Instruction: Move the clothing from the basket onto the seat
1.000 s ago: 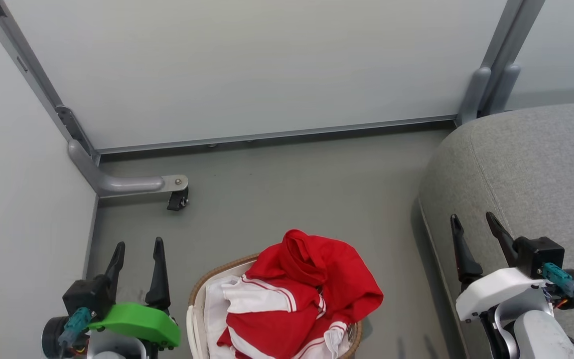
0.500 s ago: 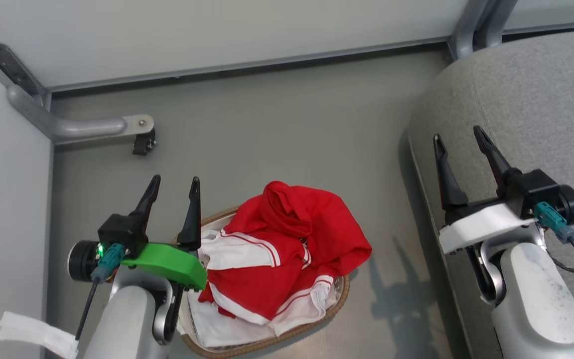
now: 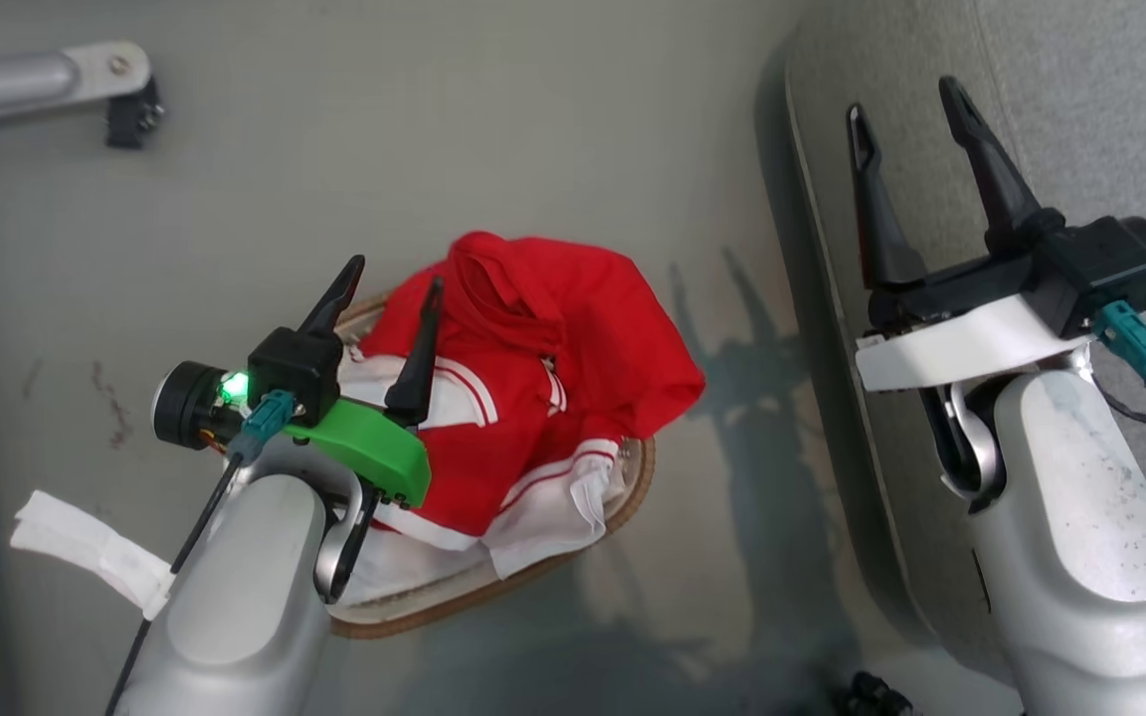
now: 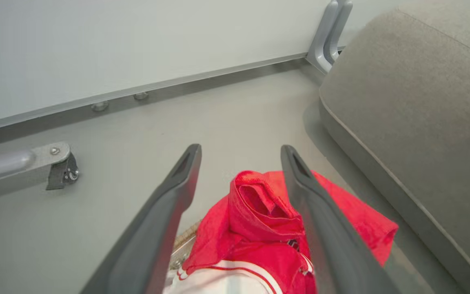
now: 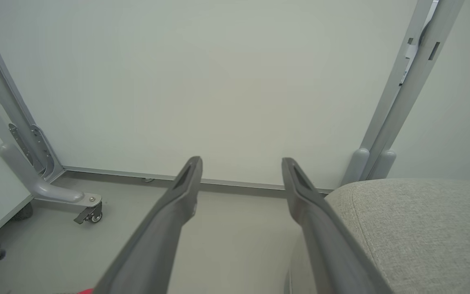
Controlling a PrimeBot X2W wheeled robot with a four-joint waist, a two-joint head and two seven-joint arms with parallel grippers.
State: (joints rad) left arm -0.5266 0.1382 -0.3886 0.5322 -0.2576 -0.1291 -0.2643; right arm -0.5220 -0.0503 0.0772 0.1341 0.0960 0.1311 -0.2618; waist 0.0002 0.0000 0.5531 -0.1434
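No clothes on the seat yet, so the job was just starting.

On the left, my left gripper (image 3: 397,271) was spread wide and empty, hanging over the left side of the red and white clothing (image 3: 533,368); I could not tell if it touched. The clothing lay heaped in the basket (image 3: 645,472) on the floor, with one red flap hanging over the rim. On the right, my right gripper (image 3: 903,97) was spread wide and empty too, over the edge of the grey seat (image 3: 1080,99), which looked bare. I judged that grabbing, lifting and carrying were all left to do.
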